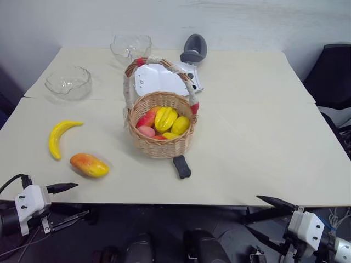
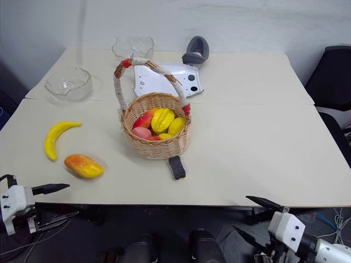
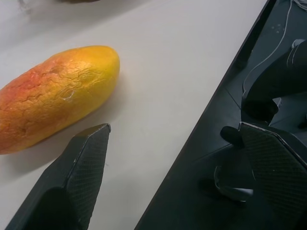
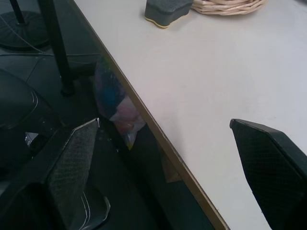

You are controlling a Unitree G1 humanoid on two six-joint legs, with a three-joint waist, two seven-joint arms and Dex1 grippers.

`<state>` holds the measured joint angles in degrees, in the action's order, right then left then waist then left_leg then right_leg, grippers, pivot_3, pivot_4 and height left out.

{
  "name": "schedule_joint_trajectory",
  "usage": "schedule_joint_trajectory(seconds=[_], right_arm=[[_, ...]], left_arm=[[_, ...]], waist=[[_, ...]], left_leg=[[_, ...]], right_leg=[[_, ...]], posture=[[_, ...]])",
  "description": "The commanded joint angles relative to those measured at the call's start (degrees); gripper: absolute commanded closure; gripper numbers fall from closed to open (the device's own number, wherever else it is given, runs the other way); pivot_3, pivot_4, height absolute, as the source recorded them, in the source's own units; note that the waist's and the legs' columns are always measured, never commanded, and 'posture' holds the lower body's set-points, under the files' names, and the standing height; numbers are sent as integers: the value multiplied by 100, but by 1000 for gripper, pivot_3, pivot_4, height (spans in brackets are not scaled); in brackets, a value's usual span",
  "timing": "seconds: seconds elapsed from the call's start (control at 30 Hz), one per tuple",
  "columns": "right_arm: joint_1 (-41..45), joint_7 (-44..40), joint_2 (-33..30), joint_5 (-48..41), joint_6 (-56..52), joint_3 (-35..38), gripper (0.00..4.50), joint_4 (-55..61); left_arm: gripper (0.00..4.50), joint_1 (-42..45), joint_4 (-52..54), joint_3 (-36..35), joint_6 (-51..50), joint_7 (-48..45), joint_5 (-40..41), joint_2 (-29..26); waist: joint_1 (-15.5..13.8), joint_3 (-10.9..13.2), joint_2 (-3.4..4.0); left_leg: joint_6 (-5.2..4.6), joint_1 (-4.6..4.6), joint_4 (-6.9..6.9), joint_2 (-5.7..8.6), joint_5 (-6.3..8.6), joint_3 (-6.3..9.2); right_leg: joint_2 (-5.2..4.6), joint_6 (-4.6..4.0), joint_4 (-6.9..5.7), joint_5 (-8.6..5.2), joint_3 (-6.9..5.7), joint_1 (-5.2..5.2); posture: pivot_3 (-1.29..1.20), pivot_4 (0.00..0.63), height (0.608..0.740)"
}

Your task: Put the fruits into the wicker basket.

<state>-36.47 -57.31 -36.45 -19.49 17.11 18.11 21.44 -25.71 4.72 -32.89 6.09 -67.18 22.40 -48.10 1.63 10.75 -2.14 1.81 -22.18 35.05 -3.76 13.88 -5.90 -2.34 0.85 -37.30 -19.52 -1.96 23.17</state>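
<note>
Left wrist view shows the left claw (image 3: 170, 158) with its two black fingers spread wide and nothing between them, sitting at the near edge of the table (image 1: 263, 148). Just ahead of one finger lies the mango (image 3: 53, 96), flat on the table and not touched. A little further from this claw, to its left, the banana (image 1: 59, 136) lies on the table too, apart from the mango.

On the other side, the right claw (image 1: 269, 216) is also spread wide and empty, low at the near table edge, and no loose fruit lies close to it. Ahead of it and toward the middle there is a small black object (image 1: 181, 166), and right behind that stands the wicker basket (image 1: 162, 143), upright, with its tall handle (image 1: 159, 63) arching over it. Some plastic fruits (image 1: 164, 121) are inside already.

Behind the basket lies a white plate-like part (image 1: 159, 81), and further back I see two glass bowls (image 1: 68, 82) and a grey object (image 1: 193, 49).

I judge that the step in hand is the reach for the mango, since it is the nearest fruit to the left claw. The next move calls for bringing this claw forward and down until both fingers stand on either side of the mango, across its narrow width, and then closing. After this the arm must carry it to the right and pass the handle, not hit it
</note>
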Motion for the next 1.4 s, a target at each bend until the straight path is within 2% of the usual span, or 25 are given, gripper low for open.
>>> schedule_joint_trajectory(seconds=[0.03,0.17,0.3,0.4,0.5,0.57,0.83,0.97,1.2,1.3,1.4], right_arm=[[65,23,-55,-135,-29,58,23,126],[209,102,-5,-108,-124,-3,23,96],[700,718,-89,-303,-1451,-356,23,901],[1835,1522,-259,-237,-3434,-1207,23,1643],[3156,2206,261,-266,-4648,-2133,23,1747],[3723,2481,599,-30,-5030,-2647,23,1515],[4795,3302,1808,415,-5811,-3533,23,397],[5000,3257,2024,666,-5874,-3973,23,-162],[4945,2880,2121,528,-5462,-3688,23,-477],[4720,2252,1672,510,-4847,-3642,957,-230],[4288,1977,1325,339,-4618,-3338,1892,50]], left_arm=[[0,-340,236,-204,-233,-103,142,-33],[0,-418,467,-313,-563,-185,375,-100],[0,-202,855,-328,-1305,-471,1110,-308],[0,352,1166,-150,-1825,-268,1550,-365],[0,727,1489,216,-2043,-284,1599,-387],[0,907,1697,440,-2173,-264,1619,-389],[0,1539,2112,930,-2831,-180,1818,-525],[0,1500,2151,940,-2998,-284,1792,-639],[0,1498,2027,941,-2900,-419,1637,-659],[0,1667,1989,1139,-2789,-419,1639,-534],[0,1945,2002,1422,-2765,-313,1671,-336]], waist=[[20,0,-1],[5,0,-1],[-9,-1,-5],[8,-1,-5],[35,-2,-7],[34,-1,-4],[48,-5,-11],[146,-8,-14],[180,-21,-35],[150,-20,-33],[95,-21,-34]], left_leg=[[0,0,-1,0,1,-2],[0,2,0,-2,2,-3],[-1,2,2,-2,1,2],[-5,3,6,-1,-3,2],[-5,3,2,-2,-4,2],[-11,0,0,-2,-9,2],[-4,-24,4,-2,8,8],[-7,-15,4,0,4,4],[-6,6,4,-4,-4,4],[-9,4,5,-2,-7,4],[-11,-2,4,2,-4,3]], right_leg=[[0,6,-1,3,1,0],[1,12,-2,6,0,3],[1,-13,-2,-8,-1,-1],[-1,-14,-7,-4,2,-1],[2,-10,-13,5,8,6],[7,61,-22,43,8,15],[12,75,-47,14,9,41],[11,77,-58,16,13,38],[13,68,-67,20,14,25],[12,66,-65,22,13,25],[8,72,-58,24,13,24]], posture=[[0,150,740],[0,150,740],[0,150,740],[0,150,740],[0,150,740],[0,150,740],[0,150,740],[0,150,740],[0,150,740],[0,150,740],[0,150,740]])
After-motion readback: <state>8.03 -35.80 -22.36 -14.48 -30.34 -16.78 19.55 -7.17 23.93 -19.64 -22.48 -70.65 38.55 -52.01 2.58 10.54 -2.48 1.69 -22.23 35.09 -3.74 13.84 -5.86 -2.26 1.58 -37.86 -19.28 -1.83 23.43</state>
